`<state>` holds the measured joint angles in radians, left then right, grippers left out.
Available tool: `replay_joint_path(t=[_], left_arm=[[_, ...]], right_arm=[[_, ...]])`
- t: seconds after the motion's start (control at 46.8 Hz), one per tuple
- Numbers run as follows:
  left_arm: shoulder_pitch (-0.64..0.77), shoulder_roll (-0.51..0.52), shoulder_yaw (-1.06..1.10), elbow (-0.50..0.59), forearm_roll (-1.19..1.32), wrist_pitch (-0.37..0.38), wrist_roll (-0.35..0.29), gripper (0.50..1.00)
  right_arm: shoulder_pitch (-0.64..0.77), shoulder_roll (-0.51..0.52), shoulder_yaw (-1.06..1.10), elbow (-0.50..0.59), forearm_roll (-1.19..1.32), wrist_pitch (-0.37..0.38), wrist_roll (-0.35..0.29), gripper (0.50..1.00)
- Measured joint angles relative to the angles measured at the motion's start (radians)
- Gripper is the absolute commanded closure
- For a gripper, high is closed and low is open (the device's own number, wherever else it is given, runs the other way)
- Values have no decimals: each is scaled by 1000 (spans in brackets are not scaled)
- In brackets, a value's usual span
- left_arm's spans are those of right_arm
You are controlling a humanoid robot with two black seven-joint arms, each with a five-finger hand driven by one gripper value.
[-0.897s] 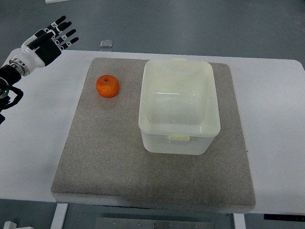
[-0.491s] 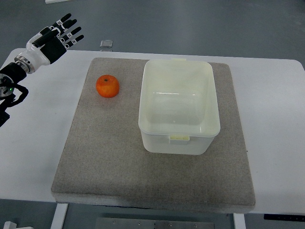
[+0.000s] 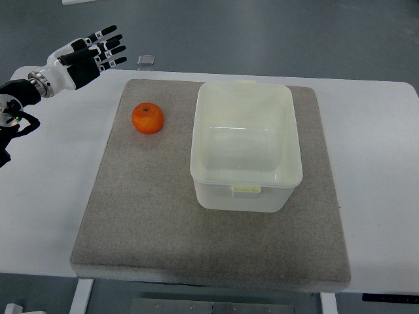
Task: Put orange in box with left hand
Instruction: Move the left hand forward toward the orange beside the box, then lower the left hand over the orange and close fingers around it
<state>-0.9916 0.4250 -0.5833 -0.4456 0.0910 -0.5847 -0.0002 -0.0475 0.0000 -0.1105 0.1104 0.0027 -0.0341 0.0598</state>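
Orange (image 3: 148, 118) round, stem dimple upward

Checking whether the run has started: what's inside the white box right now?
The white box is empty; its bare bottom shows. The orange sits on the grey mat beside it. The left robot hand hovers open.

The orange (image 3: 148, 118) is round, bright orange, and rests stem-end up on the left part of a grey mat (image 3: 150, 216). The box (image 3: 245, 145) is white, translucent, rectangular and open-topped; it stands upright just right of the orange, not touching it.
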Motion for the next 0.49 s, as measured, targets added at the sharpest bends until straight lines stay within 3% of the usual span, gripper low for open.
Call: replay_joint_path(t=[0.299, 0.491], left_arm=[[-19, 2, 2, -35, 664, 13, -240, 510], [-43, 29, 5, -98, 885, 14, -270, 512]], right_arm=[[0, 0, 0, 0, 0, 0, 0, 568], [0, 0, 0, 0, 0, 0, 0, 568]])
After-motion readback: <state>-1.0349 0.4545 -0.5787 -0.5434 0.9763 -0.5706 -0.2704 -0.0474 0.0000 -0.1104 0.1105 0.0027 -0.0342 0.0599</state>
